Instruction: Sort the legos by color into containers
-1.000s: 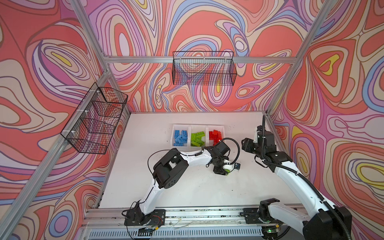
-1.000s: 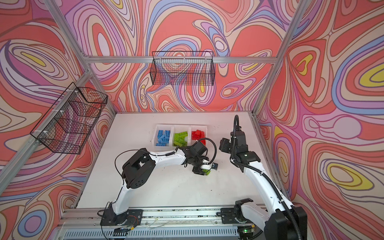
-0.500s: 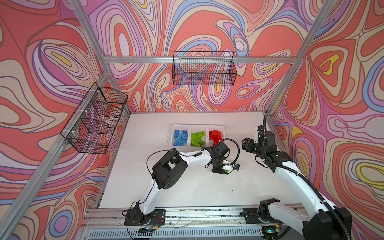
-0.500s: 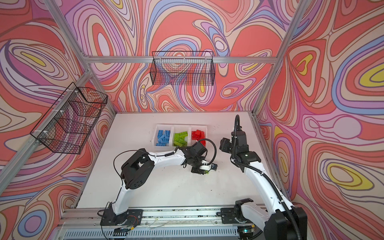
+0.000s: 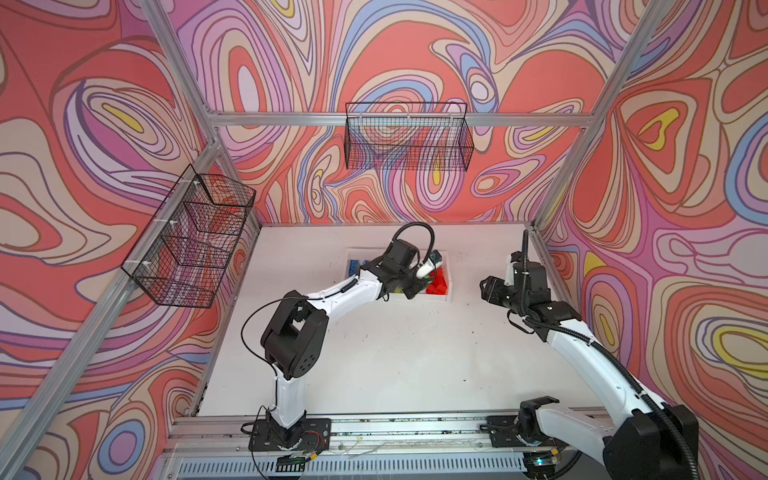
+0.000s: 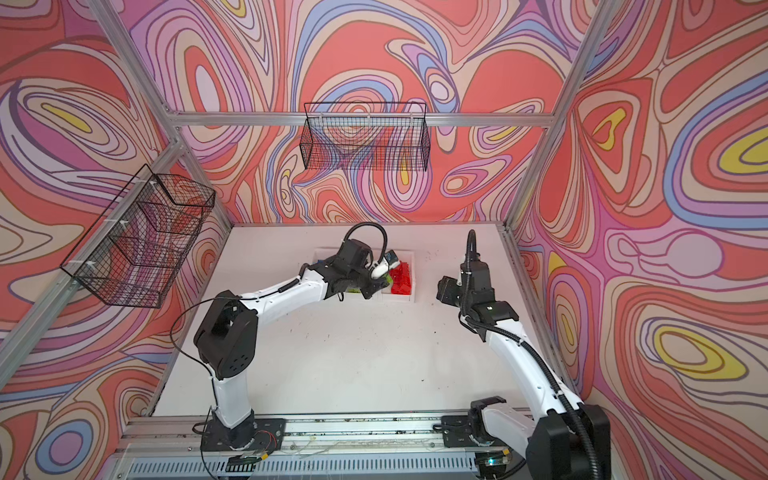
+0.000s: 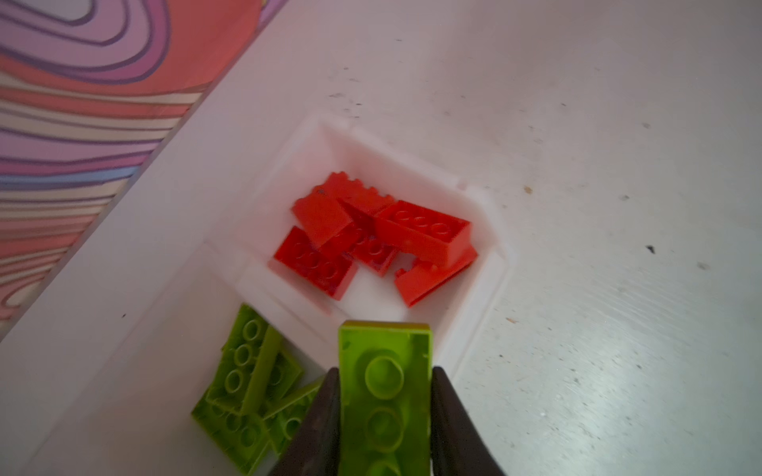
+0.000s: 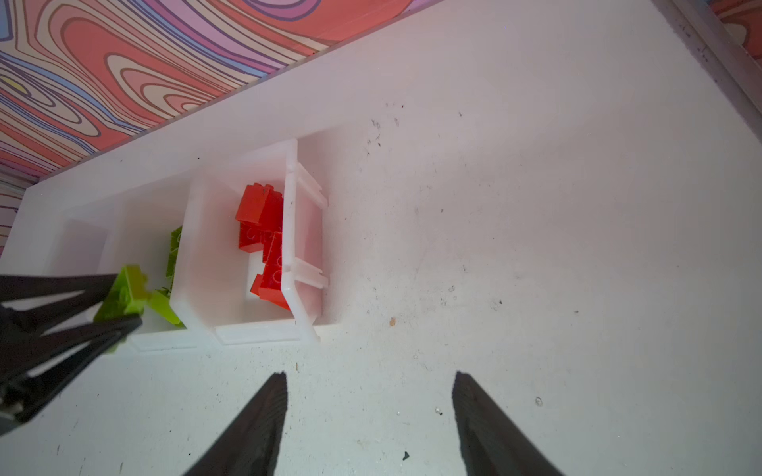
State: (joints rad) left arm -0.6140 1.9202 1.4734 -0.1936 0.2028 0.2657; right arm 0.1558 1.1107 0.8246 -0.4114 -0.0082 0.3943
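Over the white table (image 5: 395, 353), the left gripper (image 7: 385, 373) squeezes a green lego (image 7: 385, 350); move it fully above the green bin (image 7: 165, 371), then let go.

Bright, even light in both top views; soft, faint shadows under arms (image 5: 345, 293). Sharp there, bent walls (image 5: 83, 124) at edges. Shiny glare on table (image 7: 618, 371) just beside left gripper (image 7: 385, 371). Green brick (image 7: 385, 408) between its jaws blurry up close. Right gripper (image 8: 370, 375) dark, fuzzy; pink tint on table beyond it.
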